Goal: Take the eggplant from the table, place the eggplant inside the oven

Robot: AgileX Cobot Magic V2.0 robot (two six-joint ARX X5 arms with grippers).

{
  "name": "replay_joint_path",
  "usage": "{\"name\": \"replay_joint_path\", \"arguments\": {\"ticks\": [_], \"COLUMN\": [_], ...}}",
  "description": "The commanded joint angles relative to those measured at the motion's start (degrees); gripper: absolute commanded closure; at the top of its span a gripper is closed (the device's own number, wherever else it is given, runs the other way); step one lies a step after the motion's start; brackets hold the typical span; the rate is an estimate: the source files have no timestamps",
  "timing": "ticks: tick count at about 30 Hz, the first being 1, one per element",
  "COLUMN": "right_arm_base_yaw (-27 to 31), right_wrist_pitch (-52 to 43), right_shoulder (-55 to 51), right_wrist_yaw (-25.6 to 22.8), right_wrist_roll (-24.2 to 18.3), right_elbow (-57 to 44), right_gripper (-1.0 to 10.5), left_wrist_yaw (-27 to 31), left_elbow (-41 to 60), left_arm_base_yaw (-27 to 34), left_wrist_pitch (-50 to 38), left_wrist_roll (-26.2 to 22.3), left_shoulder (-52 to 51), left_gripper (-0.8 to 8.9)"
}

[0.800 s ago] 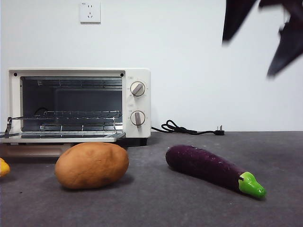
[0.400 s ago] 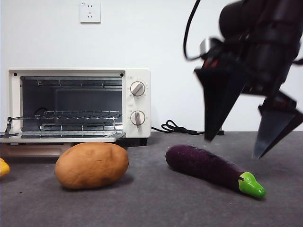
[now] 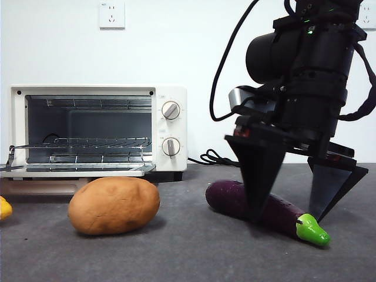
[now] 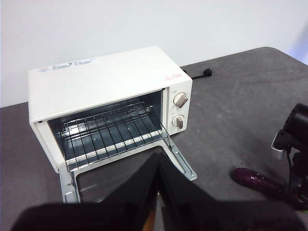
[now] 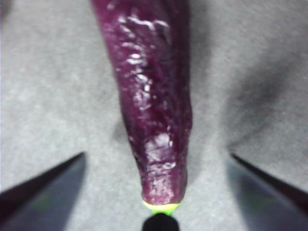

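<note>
In the front view the right gripper [image 3: 291,218] stands low over the eggplant [image 3: 235,198], which lies on the surface [image 3: 188,252] beside a potato [image 3: 114,205], fingers [image 3: 255,176] spread wide astride it. The left wrist view shows the open oven [image 4: 106,96], the left gripper [image 4: 159,192] with fingers closed on nothing. In the right wrist view the wide-parted fingers [image 5: 43,185] flank the eggplant [image 5: 151,96] without touching it.

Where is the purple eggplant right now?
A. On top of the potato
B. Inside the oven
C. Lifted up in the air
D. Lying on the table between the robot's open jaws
D. The eggplant lies flat on the table, and the right gripper has one jaw on each side of it, wide apart and not squeezing. The oven holds only its rack.
</note>
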State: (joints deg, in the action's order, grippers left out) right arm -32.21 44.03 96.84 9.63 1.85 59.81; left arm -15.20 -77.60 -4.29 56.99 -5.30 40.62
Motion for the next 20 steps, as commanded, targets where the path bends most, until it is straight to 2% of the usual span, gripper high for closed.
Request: {"name": "replay_joint_path", "arguments": {"ticks": [1, 9, 20], "right_arm_base_yaw": [-0.22, -0.85, -1.81], "right_wrist_pitch": [-0.33, -0.17, 1.07], "right_shoulder": [0.52, 0.5, -2.27], "right_wrist_yaw": [-0.31, -1.79, -1.44], "right_wrist_roll": [1.44, 2.21, 2.03], "right_elbow": [-0.85, -0.85, -0.59], "right_gripper": [6.9, 9.5, 9.6], "left_wrist_yaw": [-0.17, -0.17, -0.15], "left_elbow": [0.15, 0.15, 0.15], "left_arm_base_yaw": [-0.04, -0.04, -0.04], "left_wrist_pitch": [-0.22, -0.24, -0.26], "left_wrist_roll": [-0.31, -0.87, -0.9], "left_shoulder": [-0.17, -0.17, -0.17], "left_gripper": [8.19, 8.19, 8.19]}}
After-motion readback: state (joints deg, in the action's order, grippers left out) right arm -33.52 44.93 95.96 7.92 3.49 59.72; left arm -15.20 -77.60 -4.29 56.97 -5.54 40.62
